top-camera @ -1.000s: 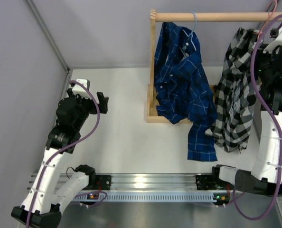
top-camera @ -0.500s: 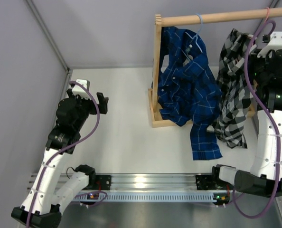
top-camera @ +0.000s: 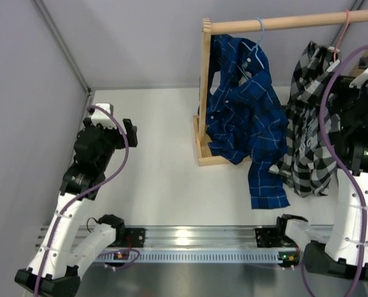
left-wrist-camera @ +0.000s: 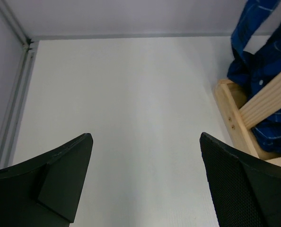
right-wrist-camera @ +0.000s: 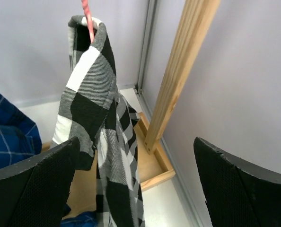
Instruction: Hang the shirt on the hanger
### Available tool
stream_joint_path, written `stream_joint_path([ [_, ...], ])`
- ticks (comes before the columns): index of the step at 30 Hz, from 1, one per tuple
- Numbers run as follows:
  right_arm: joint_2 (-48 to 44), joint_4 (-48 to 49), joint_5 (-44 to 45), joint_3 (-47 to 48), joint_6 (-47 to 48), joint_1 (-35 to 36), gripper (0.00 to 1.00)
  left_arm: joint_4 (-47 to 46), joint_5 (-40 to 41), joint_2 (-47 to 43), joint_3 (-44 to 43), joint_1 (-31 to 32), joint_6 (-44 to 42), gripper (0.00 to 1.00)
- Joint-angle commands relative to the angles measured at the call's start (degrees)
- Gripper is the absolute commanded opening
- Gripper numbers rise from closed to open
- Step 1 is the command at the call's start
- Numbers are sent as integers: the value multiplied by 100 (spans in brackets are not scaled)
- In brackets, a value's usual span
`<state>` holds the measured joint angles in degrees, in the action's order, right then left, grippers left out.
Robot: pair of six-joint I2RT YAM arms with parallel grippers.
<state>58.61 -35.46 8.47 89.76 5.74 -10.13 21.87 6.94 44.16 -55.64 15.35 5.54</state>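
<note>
The black-and-white check shirt (top-camera: 308, 133) hangs at the right end of the wooden rail (top-camera: 283, 22). The pink hanger's hook (top-camera: 343, 28) is over that rail. In the right wrist view the hanger's pink wire (right-wrist-camera: 87, 20) rises out of the shirt's collar (right-wrist-camera: 89, 94), and the rest of the hanger is hidden in the cloth. My right gripper (right-wrist-camera: 136, 142) is open, just in front of the shirt and apart from it, with nothing held. My left gripper (left-wrist-camera: 145, 137) is open and empty over bare table at the far left (top-camera: 129, 132).
A dark blue plaid shirt (top-camera: 246, 117) hangs on a light blue hanger (top-camera: 258, 30) at the rail's left end. The rack's wooden upright (right-wrist-camera: 178, 75) and base frame (right-wrist-camera: 159, 165) stand near the right wall. The rack base (left-wrist-camera: 235, 118) also shows in the left wrist view.
My right gripper has opened and drawn back from the rail towards the near side, leaving the check shirt hanging. The rack shifted slightly to the right. The left arm has barely moved.
</note>
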Motion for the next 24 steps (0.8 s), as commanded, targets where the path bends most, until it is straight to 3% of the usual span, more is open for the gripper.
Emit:
stream_joint_path([
  [1,-279,93,550,323,-90,343,99,422,1263,-118,-246,-41,455,98],
  [4,-806,-223,665,236,-64,861,99,880,2012,-345,-71,-41,815,98],
  [8,-1955,-793,481,-282,-143,1846,99,1161,2355,-917,316,-41,826,98],
  [12,-2240,-1863,14,-520,-432,2567,99,1259,2418,-1576,527,-33,835,98],
  [18,-2907,-2113,-1100,-1539,-776,2648,99,1250,2225,-2043,940,-33,861,98],
  [24,-3452,-2193,-443,-2155,-723,2639,100,1241,1846,-2174,1257,-33,957,98],
])
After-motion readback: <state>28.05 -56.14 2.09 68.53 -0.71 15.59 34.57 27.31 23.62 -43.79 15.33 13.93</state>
